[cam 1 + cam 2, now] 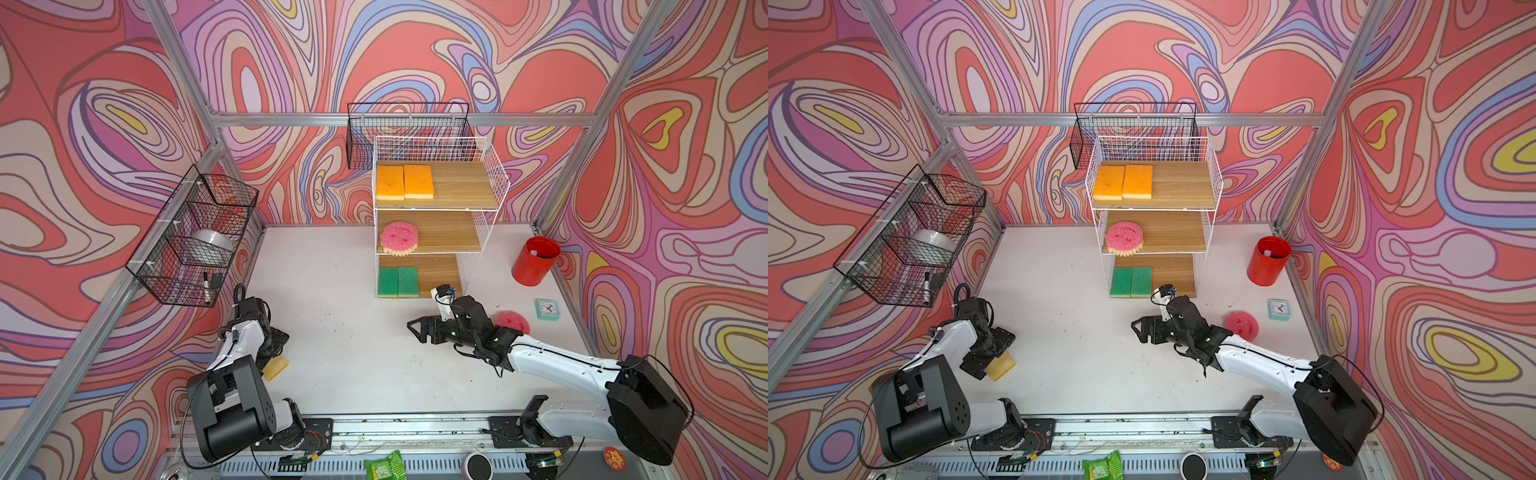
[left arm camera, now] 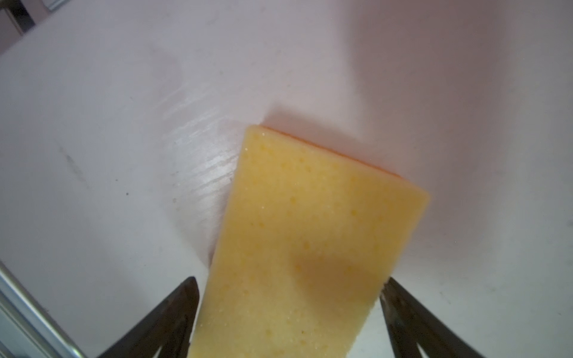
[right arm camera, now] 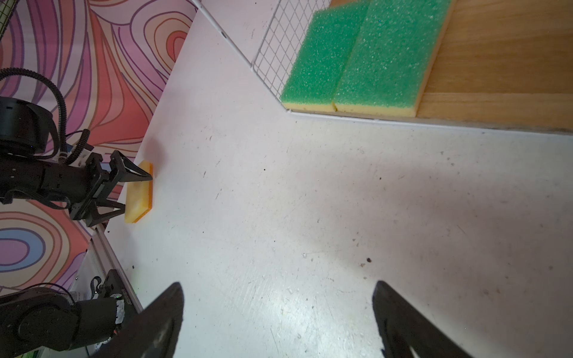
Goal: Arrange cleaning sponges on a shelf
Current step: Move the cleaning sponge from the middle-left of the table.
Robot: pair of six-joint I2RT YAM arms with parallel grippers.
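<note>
A rectangular sponge (image 2: 304, 235) lies yellow side up on the table, its orange layer underneath. My left gripper (image 2: 290, 279) straddles it, open, with a finger close to each long edge. In a top view this sponge (image 1: 276, 368) sits near the left wall. The shelf (image 1: 457, 195) holds two orange sponges (image 1: 403, 182) on the top board, a pink smiley sponge (image 1: 399, 237) on the middle one and two green sponges (image 1: 397, 281) at the bottom. Another pink sponge (image 1: 515, 321) lies on the table behind my right gripper (image 1: 413, 330), which hovers open and empty.
A mint-green clock (image 1: 547, 308) and a red cup (image 1: 534, 262) stand near the right wall. Black wire baskets hang on the left wall (image 1: 195, 237) and behind the shelf (image 1: 407, 124). The table (image 1: 340, 332) stretches white between the two arms.
</note>
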